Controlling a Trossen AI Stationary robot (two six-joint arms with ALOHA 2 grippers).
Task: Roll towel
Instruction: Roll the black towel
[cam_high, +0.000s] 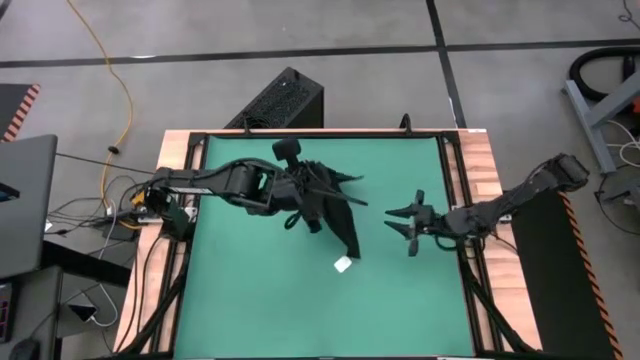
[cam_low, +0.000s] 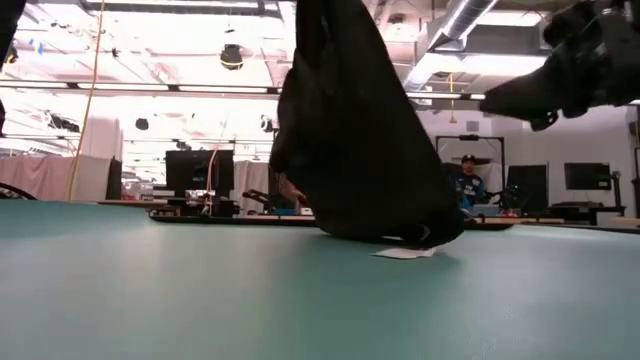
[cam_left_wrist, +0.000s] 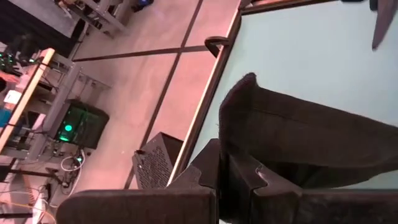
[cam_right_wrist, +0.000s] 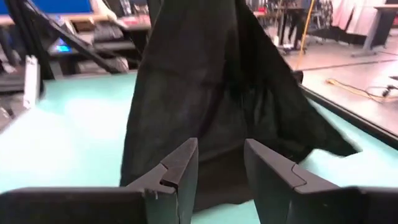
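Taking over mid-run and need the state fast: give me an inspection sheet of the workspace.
Surface: green mat, wooden border.
Job's things: towel hanging from the left gripper, unrolled, its lower end and white tag on the mat.
Clutter: nothing seen on the mat.
Grippers: left gripper shut on the towel, raised; right gripper open, empty, beside the towel.
Cables: yellow cable on the floor; wires at the table's left edge.
Surroundings: black ribbed box behind the table; a seated person far off.

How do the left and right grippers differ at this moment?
The left gripper is shut on the towel, holding it lifted so only its lower edge reaches the green mat; the right gripper is open and holds nothing. The left is over the mat's middle, the right nearer its right edge. Both face the towel.
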